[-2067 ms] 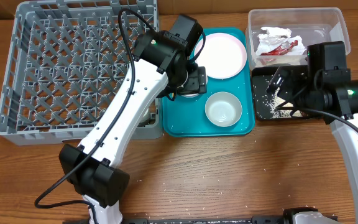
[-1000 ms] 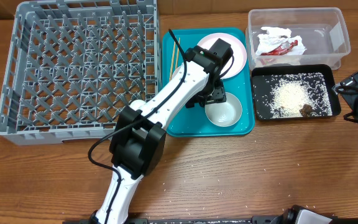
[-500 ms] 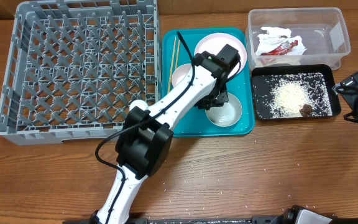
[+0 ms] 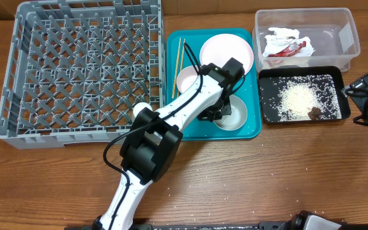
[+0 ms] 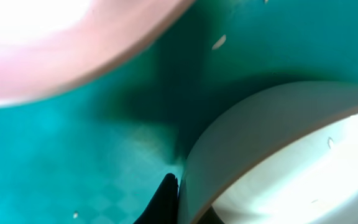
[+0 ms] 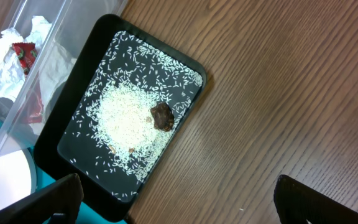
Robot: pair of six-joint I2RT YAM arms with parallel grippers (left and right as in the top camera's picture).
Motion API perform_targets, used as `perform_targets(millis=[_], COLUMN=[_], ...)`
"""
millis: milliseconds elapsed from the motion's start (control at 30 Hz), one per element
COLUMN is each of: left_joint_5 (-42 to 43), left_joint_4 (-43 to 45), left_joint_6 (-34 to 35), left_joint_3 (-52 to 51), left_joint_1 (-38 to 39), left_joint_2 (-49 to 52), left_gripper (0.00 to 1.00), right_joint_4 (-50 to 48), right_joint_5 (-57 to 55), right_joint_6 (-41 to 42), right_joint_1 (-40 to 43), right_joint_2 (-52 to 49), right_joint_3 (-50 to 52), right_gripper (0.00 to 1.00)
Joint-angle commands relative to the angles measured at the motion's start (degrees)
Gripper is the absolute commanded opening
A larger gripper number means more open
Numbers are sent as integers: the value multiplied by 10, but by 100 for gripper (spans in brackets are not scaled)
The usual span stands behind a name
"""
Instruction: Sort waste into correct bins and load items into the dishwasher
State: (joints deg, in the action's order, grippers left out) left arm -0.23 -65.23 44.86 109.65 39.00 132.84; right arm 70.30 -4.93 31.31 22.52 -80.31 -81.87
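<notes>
I'm holding the left gripper (image 4: 221,114) at the round white bowl (image 4: 238,116) rim, frame centre; its jaws are closed on the rim, with one finger inside.

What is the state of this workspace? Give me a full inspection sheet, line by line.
Surface: wooden table.
Job's things: grey dish rack at left; pink plate, far bowl, near bowl and chopsticks on teal tray; red wrapper and tissue in clear tub; rice pile and brown scrap in black tray.
Clutter: rice grains scattered on the teal tray.
Grippers: left gripper at the near bowl's rim, closed on it; right gripper open, beside the black tray.
Cables: black cable looped along the left arm.
Surroundings: nothing seen.
</notes>
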Motion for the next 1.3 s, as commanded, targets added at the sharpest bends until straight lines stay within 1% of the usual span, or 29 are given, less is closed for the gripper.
perform_targets(millis=[0, 33, 67, 100, 133, 167, 200, 267, 300, 333, 400, 467, 600, 633, 700, 800, 900, 1000, 1100, 1267], left_joint_5=[-12, -12, -13, -20, -33, -81, -111, -240, -326, -373, -517, -585, -680, -722, -753, -754, -755, -756, -756, -752], left_joint_4=[-47, -86, -99, -134, -154, -189, -200, -212, -200, -191, -148, -94, -23, 12, 52, 86, 118, 158, 210, 217], left_joint_6=[-39, -73, -89, -137, -162, -194, -206, -205, -194, -188, -168, -163, -163, -163, -166, -167, -182, -205, -255, -286], left_joint_3=[64, 116, 136, 189, 216, 261, 276, 302, 303, 303, 300, 288, 285, 285, 285, 285, 285, 285, 285, 285], left_joint_1=[-7, -14, -16, -26, -32, -49, -57, -85, -99, -107, -132, -152, -182, -193, -202, -214, -221, -225, -225, -219], left_joint_2=[-4, -15, -19, -33, -41, -58, -67, -93, -105, -109, -107, -94, -47, -22, 5, 43, 81, 113, 140, 166], left_gripper=[4, 4, 4, 4, 4, 4, 4, 4, 4, 4, 4, 4, 4, 4, 4, 4, 4, 4, 4, 4], right_joint_4=[-1, -1, -1, -1, -1, -1, -1, -1, -1, -1, -1, -1, -1, -1, -1, -1, -1, -1, -1, -1], right_joint_5=[-10, -10, -10, -10, -10, -10, -10, -10, -10, -10, -10, -10, -10, -10, -10, -10, -10, -10, -10, -10], right_joint_6=[2, 2, 2, 2, 2, 2, 2, 2, 2, 2, 2, 2, 2, 2, 2, 2, 2, 2, 2, 2], right_joint_1=[2, 2, 2, 2, 2, 2, 2, 2, 2, 2, 2, 2, 2, 2, 2, 2, 2, 2, 2, 2], right_joint_2=[-2, -2, -2, -2, -2, -2, -2, -2, -2, -2, -2, -2, -2, -2, -2, -2, -2, -2, -2, -2], right_joint_3=[-8, -8, -8, -8, -8, -8, -8, -8, -8, -8, -8, -8, -8, -8, -8, -8, -8, -8, -8, -8], right_gripper=[100, 100, 100, 100, 100, 100, 100, 100, 100, 100, 100, 100, 100, 100, 100, 100, 100, 100, 100, 100])
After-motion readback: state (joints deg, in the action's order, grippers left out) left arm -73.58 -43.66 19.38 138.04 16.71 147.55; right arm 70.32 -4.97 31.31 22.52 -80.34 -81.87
